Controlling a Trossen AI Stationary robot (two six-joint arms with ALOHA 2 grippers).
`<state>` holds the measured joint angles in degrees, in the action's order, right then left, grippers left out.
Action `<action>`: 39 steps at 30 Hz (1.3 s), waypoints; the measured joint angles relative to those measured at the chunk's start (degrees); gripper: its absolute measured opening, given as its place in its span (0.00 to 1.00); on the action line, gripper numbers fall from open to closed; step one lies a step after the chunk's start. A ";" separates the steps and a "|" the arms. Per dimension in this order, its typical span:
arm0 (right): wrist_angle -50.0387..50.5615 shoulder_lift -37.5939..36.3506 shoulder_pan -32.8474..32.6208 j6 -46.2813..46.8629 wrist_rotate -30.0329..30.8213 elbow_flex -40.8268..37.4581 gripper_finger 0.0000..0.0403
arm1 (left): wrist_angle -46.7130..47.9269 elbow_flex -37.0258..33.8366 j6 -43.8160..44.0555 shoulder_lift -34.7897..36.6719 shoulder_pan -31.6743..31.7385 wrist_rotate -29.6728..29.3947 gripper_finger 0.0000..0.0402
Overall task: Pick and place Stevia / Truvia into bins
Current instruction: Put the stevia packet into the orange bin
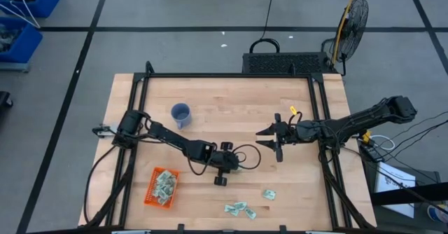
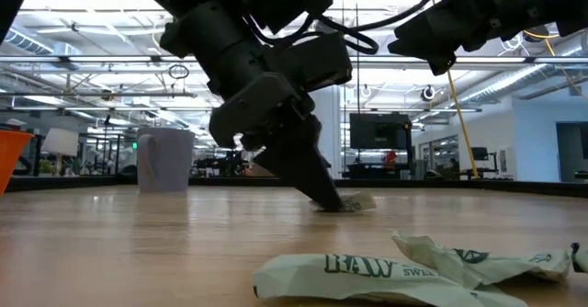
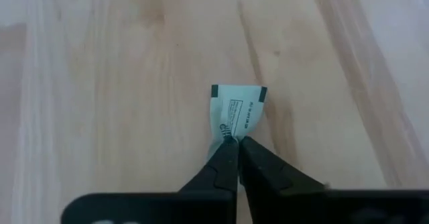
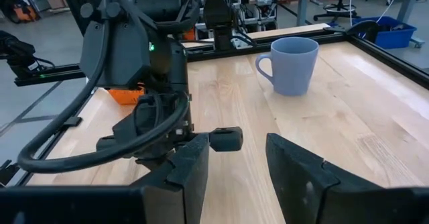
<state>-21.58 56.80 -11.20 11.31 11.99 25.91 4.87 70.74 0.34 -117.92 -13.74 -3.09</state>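
A pale green-and-white Stevia sachet (image 3: pixel 238 108) lies flat on the wooden table, and my left gripper (image 3: pixel 235 143) is shut on its near end. The low view shows those fingers (image 2: pixel 322 189) slanting down to the sachet (image 2: pixel 356 201) on the tabletop. Other loose sachets (image 1: pixel 239 208) (image 1: pixel 269 194) lie near the front edge. The orange bin (image 1: pixel 151 193) at the front left holds several sachets. My right gripper (image 1: pixel 271 139) hangs open above the table's right half, touching nothing. My left gripper pinches the sachet's near end (image 3: pixel 230 134) between its two fingertips. The fingers slant down from the table's left side. The paper is crumpled in at the pinch, and the rest of the sachet lies flat on the table.
A blue cup (image 1: pixel 180 115) stands at the back left of the table. Two crumpled sachets (image 2: pixel 367 275) lie close in front of the low camera. A black frame (image 1: pixel 231 76) runs round the table. Bare wood lies between the two grippers.
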 joint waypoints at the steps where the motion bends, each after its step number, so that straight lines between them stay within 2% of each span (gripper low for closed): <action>1: 0.00 0.00 0.02 0.00 0.00 0.00 0.35 | 1.30 -0.02 0.04 0.66 -0.22 -0.06 0.04; 5: 0.11 0.00 0.00 0.00 0.00 0.00 0.35 | 9.58 -0.09 0.90 5.66 -1.50 -1.62 0.02; 11: 0.78 0.00 0.00 0.00 -0.02 0.00 0.35 | 30.42 -0.07 10.95 16.94 -6.46 -3.80 0.04; 14: 1.03 0.00 0.02 0.00 -0.02 0.00 0.35 | 38.98 -0.02 20.86 22.34 -11.02 -3.38 0.02; 19: 1.33 0.00 -0.13 0.02 -0.02 0.00 0.35 | 48.56 -0.04 46.27 27.50 -20.22 -4.77 0.04; 24: 1.78 0.02 -0.13 0.02 -0.04 0.00 0.35 | 50.83 -0.04 65.51 27.66 -29.75 -5.54 0.04; 29: 1.73 0.02 -0.13 0.02 -0.04 0.00 0.35 | 50.82 -0.98 81.03 26.02 -36.06 -4.61 0.02; 33: 1.74 0.02 -0.13 0.02 -0.04 0.00 0.35 | 51.69 -3.55 88.44 25.48 -38.26 -4.39 0.08; 39: 1.70 0.02 -0.13 0.02 -0.04 0.00 0.35 | 52.06 -8.11 97.22 25.43 -38.47 0.34 0.15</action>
<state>-19.88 56.82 -11.33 11.33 11.94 25.91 56.93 62.63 97.56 -92.49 -52.21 -2.76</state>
